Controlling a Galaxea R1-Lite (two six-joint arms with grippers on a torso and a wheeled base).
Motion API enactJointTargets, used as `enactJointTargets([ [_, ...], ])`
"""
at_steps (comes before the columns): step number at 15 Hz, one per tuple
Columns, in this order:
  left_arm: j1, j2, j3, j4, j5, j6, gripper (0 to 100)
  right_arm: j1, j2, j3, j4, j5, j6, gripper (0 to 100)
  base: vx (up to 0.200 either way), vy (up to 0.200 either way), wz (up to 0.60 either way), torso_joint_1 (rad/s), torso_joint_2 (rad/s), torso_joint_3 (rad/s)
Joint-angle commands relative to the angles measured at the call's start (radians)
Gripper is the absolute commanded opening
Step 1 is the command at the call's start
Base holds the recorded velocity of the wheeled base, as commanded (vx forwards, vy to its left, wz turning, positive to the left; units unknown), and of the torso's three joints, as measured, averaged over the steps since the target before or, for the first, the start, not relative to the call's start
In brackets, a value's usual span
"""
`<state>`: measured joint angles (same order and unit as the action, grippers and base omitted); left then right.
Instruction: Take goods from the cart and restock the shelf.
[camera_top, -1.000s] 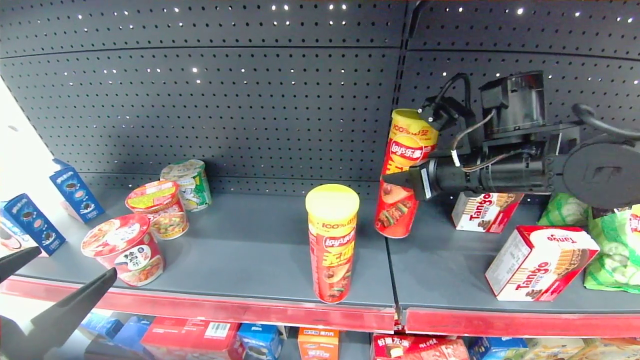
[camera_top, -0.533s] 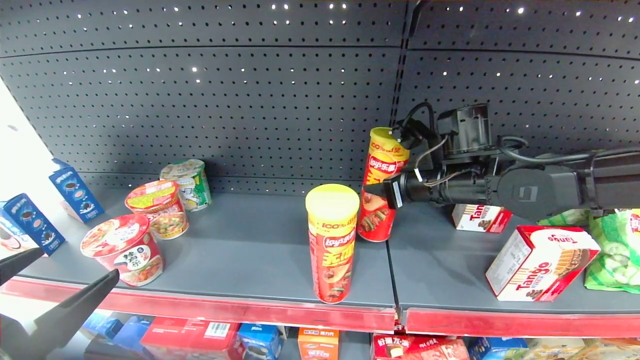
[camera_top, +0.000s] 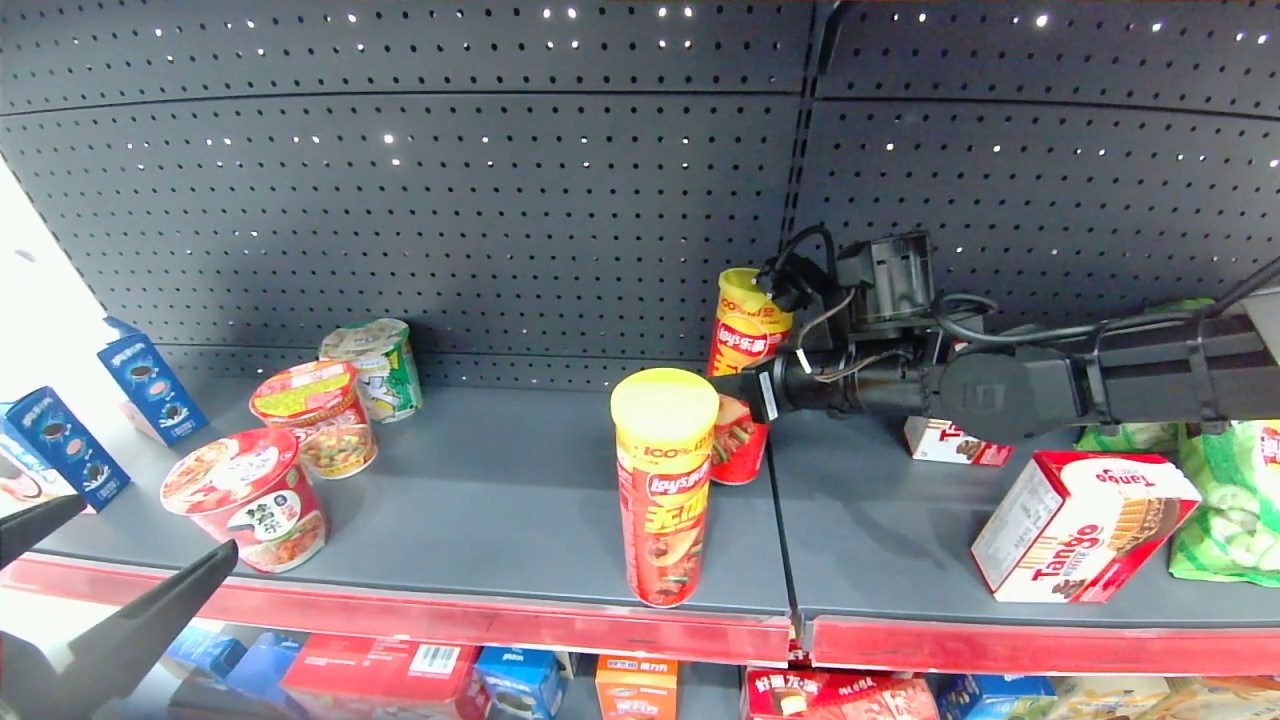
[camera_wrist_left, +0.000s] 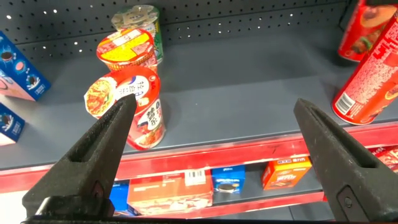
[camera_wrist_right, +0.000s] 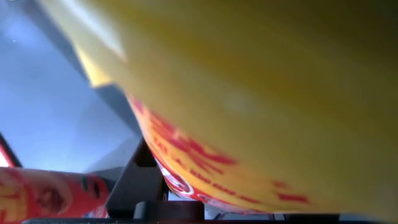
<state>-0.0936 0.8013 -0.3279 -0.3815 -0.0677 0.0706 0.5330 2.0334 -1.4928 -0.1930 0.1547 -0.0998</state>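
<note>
Hanging low before the red front edge of the shelf (camera_top: 500, 490), the left jaws are spread wide with nothing between them. A red instant-noodle cup (camera_wrist_left: 127, 112) stands just beyond them on the deck. Farther in, and well off toward the right jaws, a tall front canister (camera_top: 663, 480) of chips stands upright near the shelf's edge.

Just behind it, the right jaws are clenched on a second one, the held canister (camera_top: 742, 325), gripping its side at about mid-height. It sits between the front canister and the pegboard back panel (camera_top: 500, 220). It leans a little, with its lid tipped toward the arm. Its base is low over the deck, but the front canister hides whether it touches.

The main risk is probably a topple. If the jaws let go while the tube is tilted or its base is not flat, it could fall forward. It might then knock the front canister over the edge. A finger dragging on withdrawal could pull it over too, and the arm passes close to a wafer box (camera_top: 950, 445).

The held canister is a slim, rigid cylinder with a red body and a yellow upper band and lid. Its lower half carries a printed food picture. In the right wrist view its yellow wall (camera_wrist_right: 261, 93) looms right against the camera.
</note>
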Motion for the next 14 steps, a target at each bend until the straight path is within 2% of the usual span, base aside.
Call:
enactJointTargets([
  [1, 0.0, 0.001, -0.002, 0.0, 0.0, 0.0, 100, 0.005, 0.034, -0.001, -0.036, -0.001, -0.001, 0, 0.0, 0.0, 0.0, 0.0, 0.0, 0.0],
  [14, -0.001, -0.002, 0.009, -0.002, -0.001, 0.0, 100, 0.051, 0.083, -0.03, -0.057, -0.003, -0.001, 0, 0.0, 0.0, 0.0, 0.0, 0.0, 0.0],
])
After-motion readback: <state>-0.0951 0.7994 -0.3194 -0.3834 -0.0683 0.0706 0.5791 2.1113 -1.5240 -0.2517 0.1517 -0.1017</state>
